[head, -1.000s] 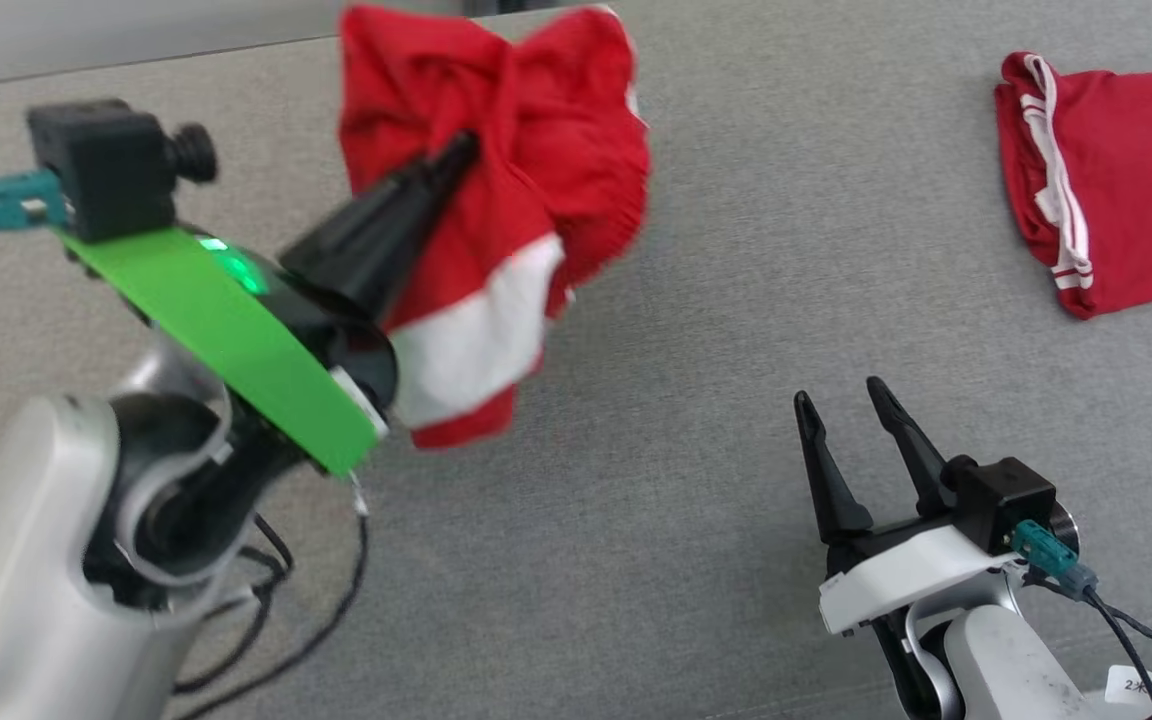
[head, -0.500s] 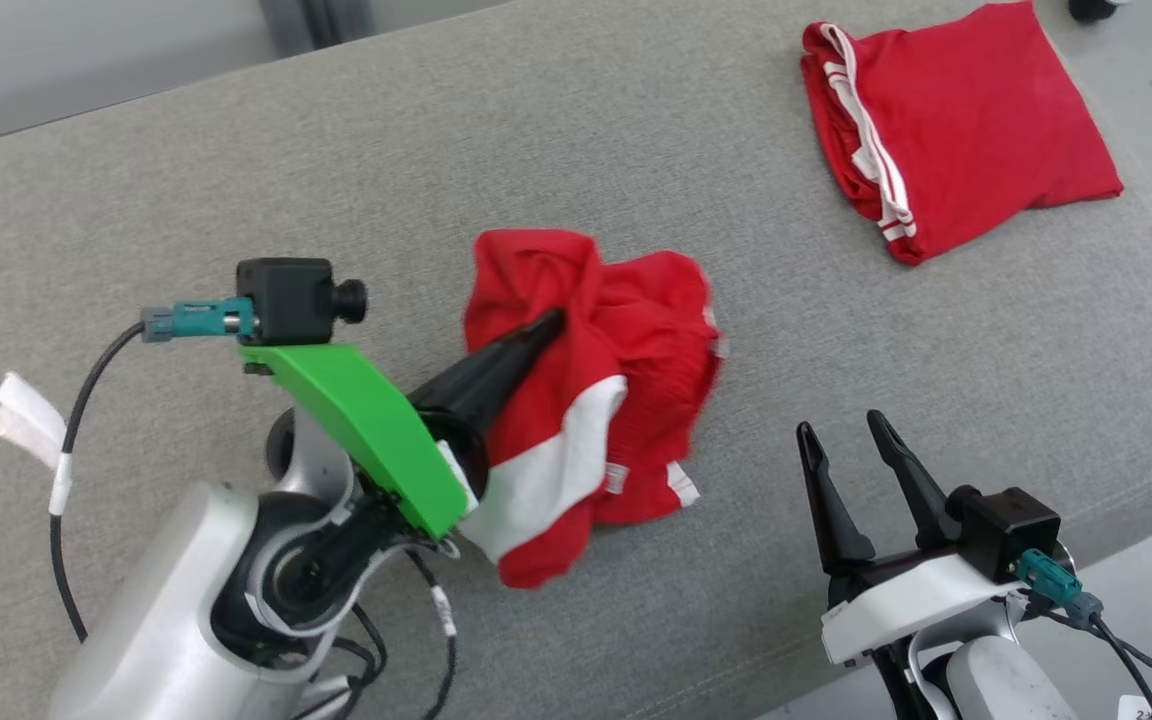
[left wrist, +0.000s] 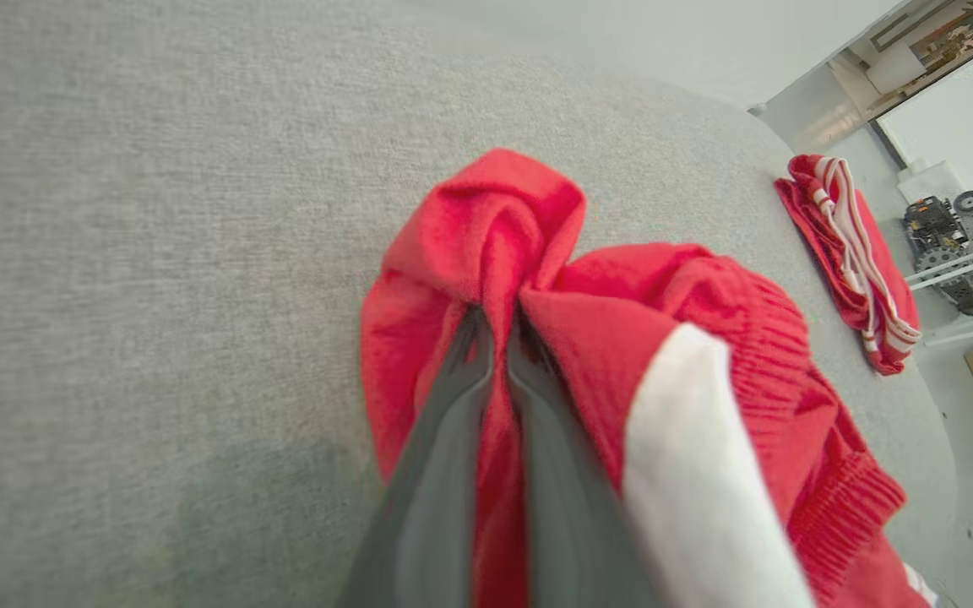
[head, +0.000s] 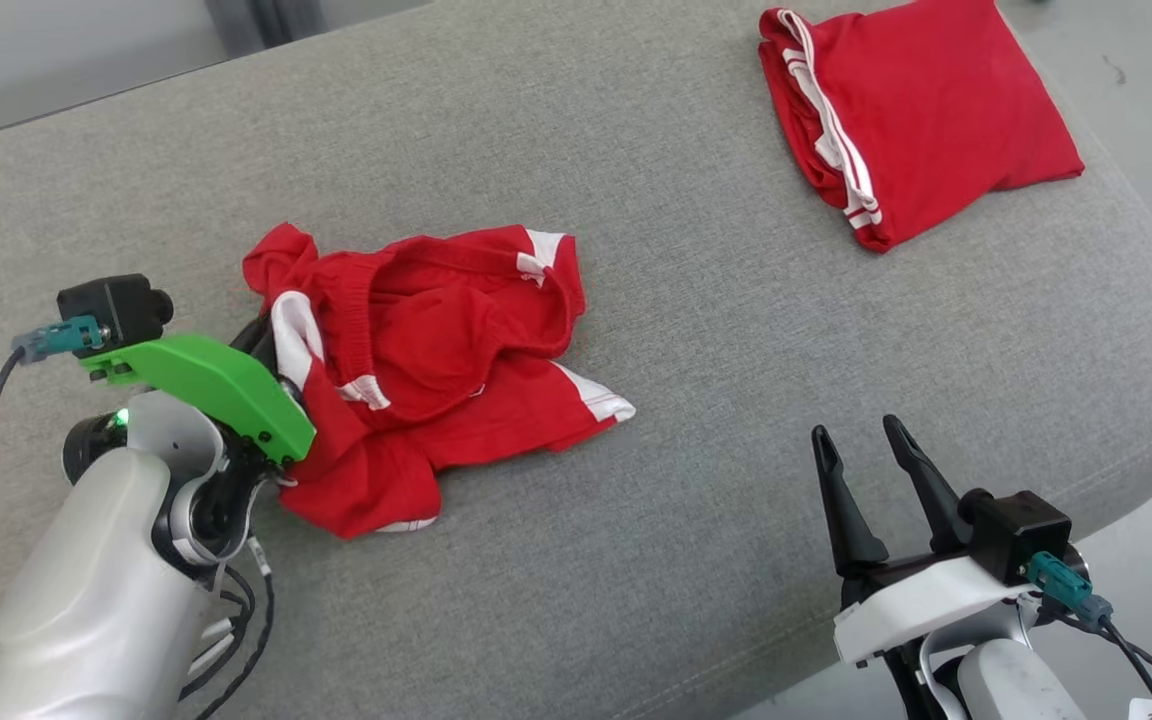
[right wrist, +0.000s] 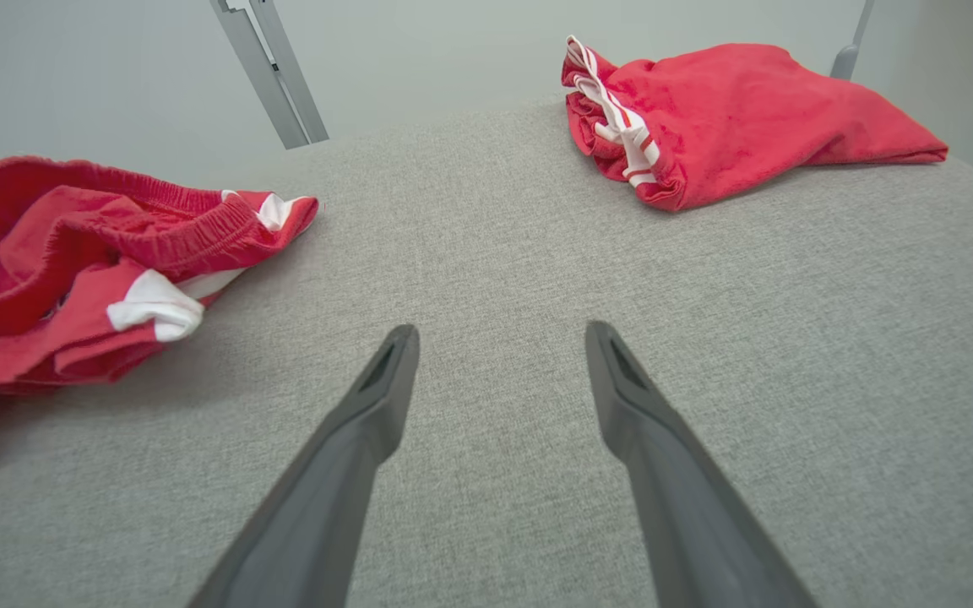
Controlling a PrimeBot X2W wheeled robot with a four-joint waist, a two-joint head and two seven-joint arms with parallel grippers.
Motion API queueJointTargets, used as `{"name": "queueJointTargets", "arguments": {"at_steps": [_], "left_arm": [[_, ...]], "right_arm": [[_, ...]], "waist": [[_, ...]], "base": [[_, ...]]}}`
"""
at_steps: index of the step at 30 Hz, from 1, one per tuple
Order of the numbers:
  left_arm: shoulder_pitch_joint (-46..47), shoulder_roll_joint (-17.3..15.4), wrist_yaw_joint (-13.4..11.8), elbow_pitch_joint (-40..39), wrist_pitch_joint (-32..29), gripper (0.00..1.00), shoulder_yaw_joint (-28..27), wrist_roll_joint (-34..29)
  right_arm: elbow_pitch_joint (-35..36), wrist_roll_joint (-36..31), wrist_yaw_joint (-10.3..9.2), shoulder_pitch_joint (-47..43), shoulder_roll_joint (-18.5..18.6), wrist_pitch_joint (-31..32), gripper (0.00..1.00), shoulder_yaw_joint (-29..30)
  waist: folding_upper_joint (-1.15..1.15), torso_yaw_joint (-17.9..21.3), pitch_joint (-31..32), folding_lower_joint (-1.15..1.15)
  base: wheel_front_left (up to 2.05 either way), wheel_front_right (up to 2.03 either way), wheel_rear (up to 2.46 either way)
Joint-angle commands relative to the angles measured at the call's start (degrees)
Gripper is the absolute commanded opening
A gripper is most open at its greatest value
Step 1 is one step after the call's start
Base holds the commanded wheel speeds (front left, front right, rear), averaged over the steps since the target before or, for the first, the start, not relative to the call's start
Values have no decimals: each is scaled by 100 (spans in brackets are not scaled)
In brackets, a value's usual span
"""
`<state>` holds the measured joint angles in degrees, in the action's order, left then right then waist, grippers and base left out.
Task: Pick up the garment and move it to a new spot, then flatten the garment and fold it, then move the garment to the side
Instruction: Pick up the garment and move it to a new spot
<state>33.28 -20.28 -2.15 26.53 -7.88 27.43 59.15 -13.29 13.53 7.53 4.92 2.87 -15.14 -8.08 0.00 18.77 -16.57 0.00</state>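
Your garment [head: 436, 370] is red with white bits. It lies all crumpled on the grey cushion [head: 636, 560], a little left of the middle, toward 9 o'clock in the head view. Your left gripper [left wrist: 497, 325] is at the garment's 9 o'clock edge, and its fingers are squeezed tight on a bunch of the red cloth. Your right gripper [head: 861, 440] is down at 5 o'clock, well apart from the garment, with its fingers spread wide and nothing in them. Up at 1 o'clock lies a folded red cloth [head: 926, 110], near the cushion's far corner.
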Motion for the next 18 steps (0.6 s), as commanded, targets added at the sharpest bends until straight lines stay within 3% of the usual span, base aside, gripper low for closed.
{"name": "queueJointTargets", "arguments": {"at_steps": [1, 4, 9, 14, 18], "left_arm": [[70, -35, 35, 184, 272, 100, 33, -212], [92, -37, 68, 389, 883, 100, 190, -661], [-192, -51, -117, 385, 1967, 100, 308, -1277], [-778, 42, -306, -283, 2301, 100, 118, -1699], [-1674, 127, -513, -1250, 2305, 100, -321, -2403]], "right_arm": [[-15, -46, -9, -58, 4, 1, 100, 18], [-11, -114, -9, -108, 6, 1, 100, 44], [73, -242, -10, -222, 8, 1, 100, 166], [202, -411, -9, -351, 8, 1, 100, 328], [260, -528, -10, -462, 9, 1, 100, 440]], "waist": [[0, -130, 142, 0], [0, -234, 290, 0], [0, -462, 583, 0], [0, -656, 829, 0], [0, -818, 1019, 0]], "base": [[0, 0, 0], [0, 0, 0], [0, 0, 0], [0, 0, 0], [0, 0, 0]]}}
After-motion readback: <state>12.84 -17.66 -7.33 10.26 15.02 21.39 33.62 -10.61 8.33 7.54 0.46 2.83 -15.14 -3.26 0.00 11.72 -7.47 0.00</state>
